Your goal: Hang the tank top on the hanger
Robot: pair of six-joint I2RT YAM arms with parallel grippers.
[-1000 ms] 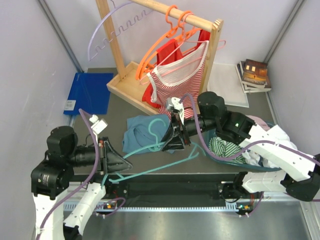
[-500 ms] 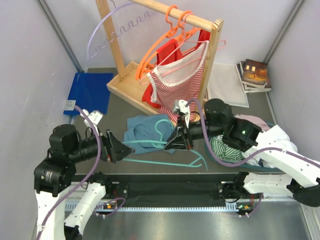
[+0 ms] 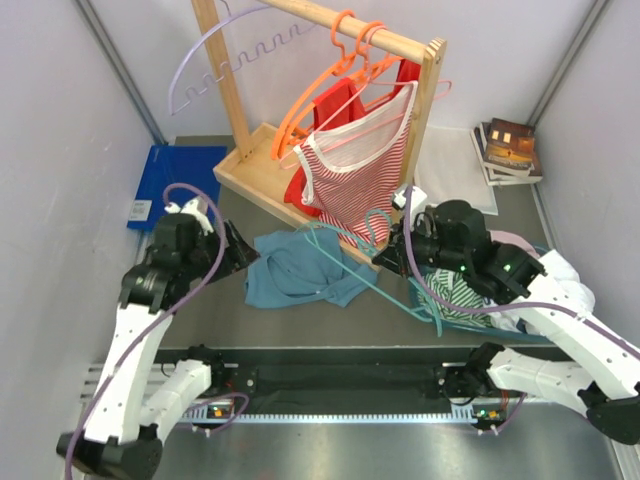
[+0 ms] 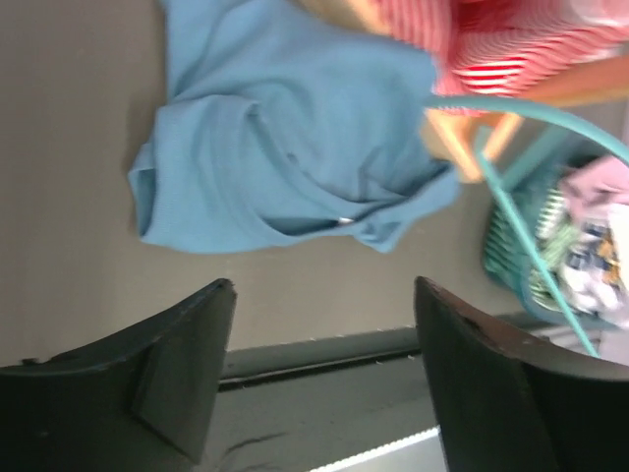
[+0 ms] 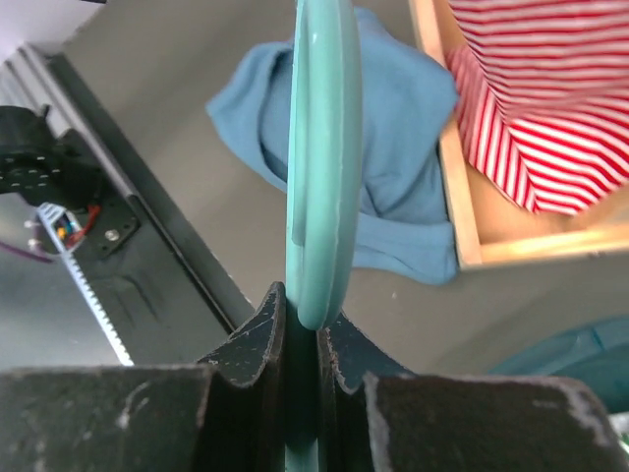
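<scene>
Tank top (image 3: 300,275) on table (image 3: 300,328), hanger (image 5: 322,147) between closed right fingers (image 5: 251,344), left fingers (image 4: 177,344) apart, clothes (image 3: 450,295) in basket (image 4: 506,265).

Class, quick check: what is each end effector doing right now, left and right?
Left end effector: open, holding nothing.
Right end effector: closed on the hanger.

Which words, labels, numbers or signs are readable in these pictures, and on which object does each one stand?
No text can be read in any view.
White label on the blue folder: it carries print, but too small to read.
Top book of the stack by the right wall: a cover picture shows, but any title is too small to read.
</scene>
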